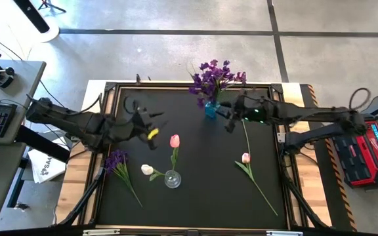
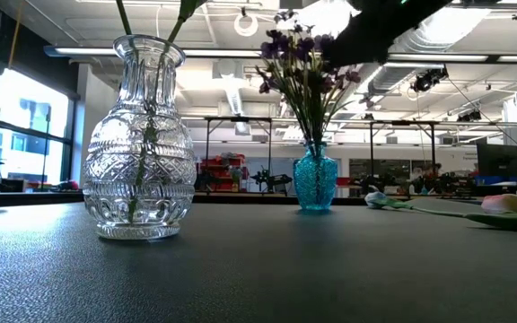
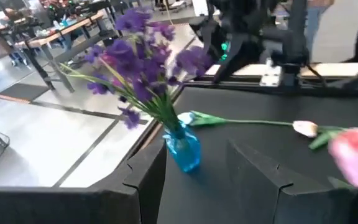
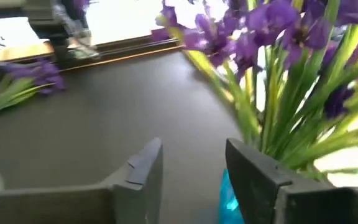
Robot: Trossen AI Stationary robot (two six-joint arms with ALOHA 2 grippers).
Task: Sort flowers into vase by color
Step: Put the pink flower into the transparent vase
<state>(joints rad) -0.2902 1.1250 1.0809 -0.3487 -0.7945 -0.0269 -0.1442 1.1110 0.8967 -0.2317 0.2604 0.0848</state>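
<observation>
We are seeing the left gripper [image 1: 151, 122] hovering at about ten o'clock on the black mat [image 1: 202, 190], its fingers [image 3: 143, 180] parted and holding nothing. At eight o'clock a purple sprig [image 1: 119, 164] is lying flat, bloom toward eleven, stem trailing to five. Beside it a white tulip [image 1: 147, 170] is leaning out of the clear glass vase. The clear glass vase [image 1: 172, 179] is holding a pink tulip [image 1: 174, 140] upright. At twelve o'clock the blue vase [image 1: 210, 109] is carrying the purple bunch [image 1: 214, 77] upright. The right gripper [image 1: 230, 122] is hanging just beside it, open and empty. At four o'clock another pink tulip [image 1: 245, 158] is lying with its stem toward five, and a long stem [image 1: 246, 134] is lying from twelve to six.
</observation>
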